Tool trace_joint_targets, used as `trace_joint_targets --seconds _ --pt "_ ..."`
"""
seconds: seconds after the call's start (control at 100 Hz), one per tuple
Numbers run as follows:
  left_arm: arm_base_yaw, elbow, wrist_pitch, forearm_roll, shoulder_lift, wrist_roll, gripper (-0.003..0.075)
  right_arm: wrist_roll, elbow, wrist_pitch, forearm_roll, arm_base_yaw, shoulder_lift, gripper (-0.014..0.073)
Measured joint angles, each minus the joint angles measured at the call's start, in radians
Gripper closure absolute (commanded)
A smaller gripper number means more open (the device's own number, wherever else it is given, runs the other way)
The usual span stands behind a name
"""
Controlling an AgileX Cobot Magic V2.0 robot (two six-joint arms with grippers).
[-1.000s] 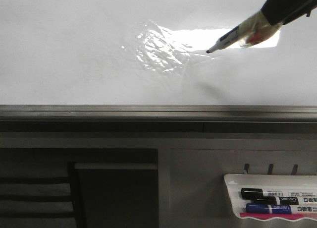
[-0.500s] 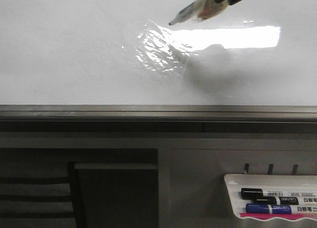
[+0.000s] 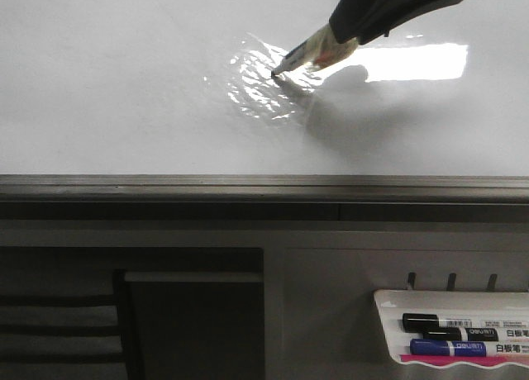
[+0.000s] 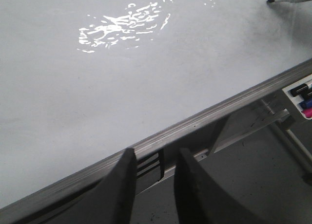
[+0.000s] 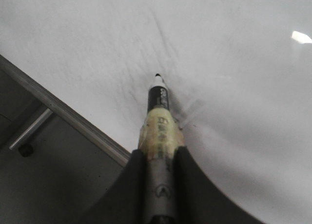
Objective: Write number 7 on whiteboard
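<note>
**Marker tip at the wrinkled patch of the board**

White and glossy, the whiteboard (image 3: pixel 124 83) fills the upper part of the front view, its grey frame edge (image 3: pixel 248 186) running across below it. Toward the left of the scene, the left gripper (image 4: pixel 155 185) shows only in its own wrist camera: two dark fingers (image 4: pixel 122 190) stand apart with nothing between them, hanging over the frame edge and off the white surface. Near the middle of the board lies a wrinkled film patch (image 3: pixel 260 83) that catches the light. Over the middle of that patch sits the black tip of a marker (image 3: pixel 310 54), at or just above the surface; whether it touches cannot be told. The marker slants up to the right, its barrel wrapped in yellowish tape, into the right gripper (image 3: pixel 347 29), which comes in from the top right. In the right wrist view the two fingers (image 5: pixel 134 185) press against both sides of the taped barrel, so this claw is clenched on the marker. A bright rectangular glare (image 3: pixel 413 62) lies just beside the gripper, and a soft shadow falls on the board under it. No stroke of the number 7 can be made out anywhere on the board. Low at the far right, beneath the frame, a small white tray (image 3: pixel 388 301) holds spare markers (image 3: pixel 446 334), black and blue.
</note>
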Motion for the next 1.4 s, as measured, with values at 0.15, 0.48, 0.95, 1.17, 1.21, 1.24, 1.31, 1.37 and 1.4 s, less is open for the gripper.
trace_joint_targets --seconds 0.15,0.48,0.95,1.17,1.21,1.24,1.31,1.37,1.4 --pt "0.0 0.0 0.0 0.0 0.0 0.0 0.0555 0.0 -0.008 0.056 0.006 -0.065 -0.009 0.0647" --pt "0.0 0.0 -0.002 0.0 0.0 -0.002 0.0555 0.0 -0.008 0.098 -0.011 -0.108 -0.042 0.0647" --pt "0.0 0.0 -0.005 0.0 0.0 -0.002 0.0555 -0.002 0.112 0.11 -0.002 -0.042 -0.048 0.0647" --pt "0.0 0.0 -0.004 -0.004 0.0 0.015 0.0555 -0.002 0.12 0.11 -0.002 -0.03 -0.06 0.0647" --pt "0.0 0.0 0.01 -0.015 0.0 0.048 0.0555 -0.002 0.111 0.11 -0.007 -0.025 -0.071 0.0647" --pt "-0.004 0.0 0.026 -0.026 0.0 0.076 0.0555 -0.002 0.102 0.112 -0.011 -0.021 -0.079 0.0647" --pt "-0.027 -0.014 0.073 -0.067 0.018 0.156 0.0555 -0.002 0.073 0.123 -0.013 0.0 -0.105 0.0647" --pt "-0.056 -0.031 0.111 -0.113 0.047 0.23 0.0555 -0.021 0.048 0.141 -0.013 0.021 -0.126 0.0647" --pt "-0.073 -0.042 0.13 -0.131 0.063 0.263 0.0555 -0.041 0.033 0.155 -0.013 0.034 -0.132 0.0647"
